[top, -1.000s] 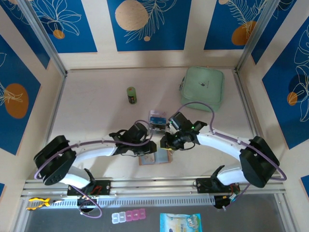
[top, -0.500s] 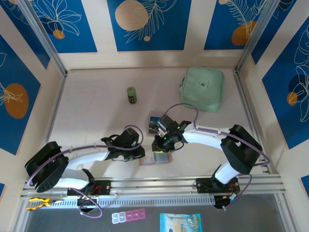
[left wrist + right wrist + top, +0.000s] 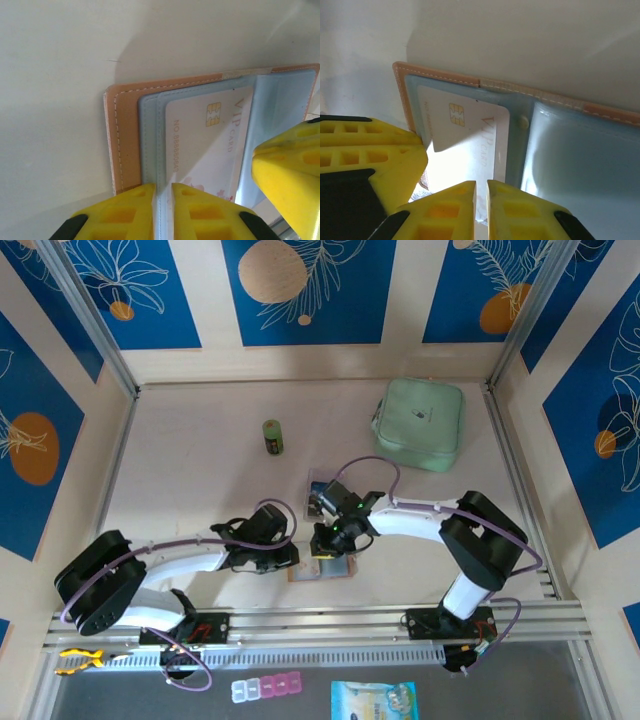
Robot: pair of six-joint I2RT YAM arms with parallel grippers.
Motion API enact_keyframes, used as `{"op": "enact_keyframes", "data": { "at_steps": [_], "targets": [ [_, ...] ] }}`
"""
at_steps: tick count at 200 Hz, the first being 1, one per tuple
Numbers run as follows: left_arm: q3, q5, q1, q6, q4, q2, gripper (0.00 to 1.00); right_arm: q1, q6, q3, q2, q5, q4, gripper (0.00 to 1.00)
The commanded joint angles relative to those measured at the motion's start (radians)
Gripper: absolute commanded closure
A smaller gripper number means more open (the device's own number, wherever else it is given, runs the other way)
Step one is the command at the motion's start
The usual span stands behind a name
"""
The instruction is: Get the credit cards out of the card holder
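Observation:
The pink card holder (image 3: 338,569) lies open near the table's front edge, its clear bluish pockets facing up. In the left wrist view its stitched pink edge (image 3: 125,140) frames a pocket holding a white credit card (image 3: 205,140) with a gold chip. My left gripper (image 3: 164,187) is part open at the pocket's edge, at the holder's left side (image 3: 290,558). My right gripper (image 3: 481,184) is part open over the white card's (image 3: 465,145) near edge, above the holder (image 3: 322,545). The pink rim (image 3: 402,90) shows beside it.
A small pile of blue and dark cards (image 3: 322,492) lies just beyond the grippers. A green bottle (image 3: 272,436) stands mid-table. A mint-green zip pouch (image 3: 420,423) sits at the back right. Side walls and a metal rail (image 3: 320,620) bound the table.
Both grippers have come down onto the open holder and narrowed their jaws. The right arm has folded in toward the left and the near edge.

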Motion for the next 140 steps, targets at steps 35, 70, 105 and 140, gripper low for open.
{"op": "enact_keyframes", "data": {
  "at_steps": [35,70,105,140],
  "targets": [
    [-0.029,-0.009,0.013,0.016,-0.011,0.001,0.87,0.014,0.013,0.008,0.042,-0.018,0.025,0.84],
    [-0.029,-0.004,0.012,0.016,-0.008,0.007,0.88,0.020,0.017,0.001,0.054,-0.011,0.028,0.82],
    [-0.039,-0.002,0.014,0.015,0.003,0.009,0.89,0.028,0.012,0.002,0.057,0.020,-0.003,0.77],
    [-0.044,0.000,0.015,0.012,0.008,0.009,0.89,0.036,0.002,0.015,0.054,0.066,-0.057,0.73]
  ]
}}
